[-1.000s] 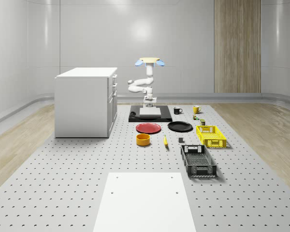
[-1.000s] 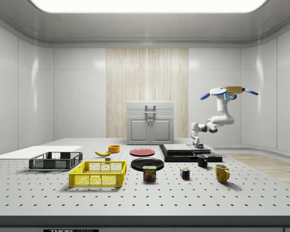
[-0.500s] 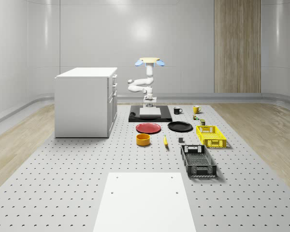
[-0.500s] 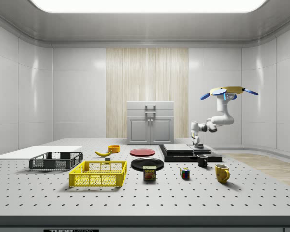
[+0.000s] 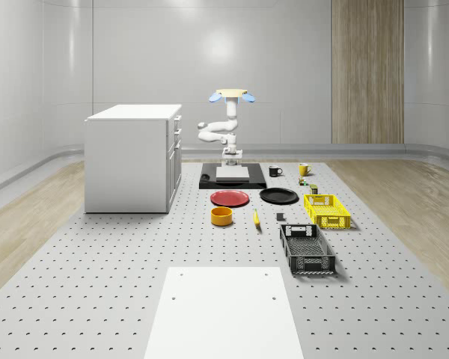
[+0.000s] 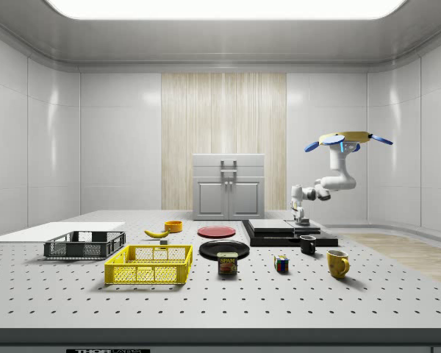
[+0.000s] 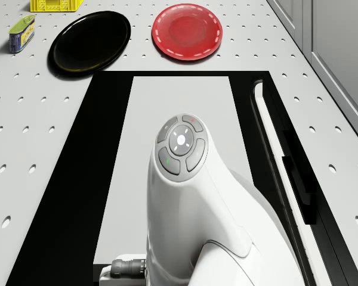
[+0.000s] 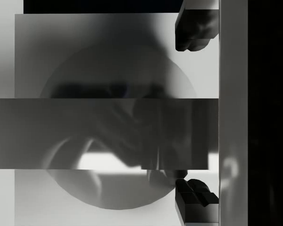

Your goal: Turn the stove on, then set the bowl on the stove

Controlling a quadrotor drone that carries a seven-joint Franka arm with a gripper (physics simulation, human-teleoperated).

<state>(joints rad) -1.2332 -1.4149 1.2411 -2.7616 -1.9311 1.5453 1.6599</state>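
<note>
The stove (image 5: pixel 232 177) is a black base with a grey plate (image 7: pixel 179 101), at the table's far end beside the cabinet. A long black switch bar (image 7: pixel 289 167) runs along the base's cabinet side. The orange bowl (image 5: pixel 221 216) stands on the table nearer the camera, beyond the red plate; from the side the bowl (image 6: pixel 173 226) is far from the stove (image 6: pixel 290 232). The drone (image 5: pixel 231 95) hovers over the stove's far edge. Its arm bends down, so the gripper (image 5: pixel 231 161) hangs just above the grey plate. The gripper (image 8: pixel 194 113) is open, with nothing between its fingertips (image 8: pixel 193 30).
A white cabinet (image 5: pixel 135 157) stands at the whole-scene view's left of the stove. A red plate (image 7: pixel 187 31) and a black plate (image 7: pixel 90 40) lie just in front of the stove. Mugs (image 6: pixel 308 244), a can (image 7: pixel 21 33), a yellow crate (image 5: pixel 326 210) and a black crate (image 5: pixel 307 248) sit to the right.
The arm has shifted very slightly toward the side view's right. The gripper stays low over the stove plate, and the bowl has not moved.
</note>
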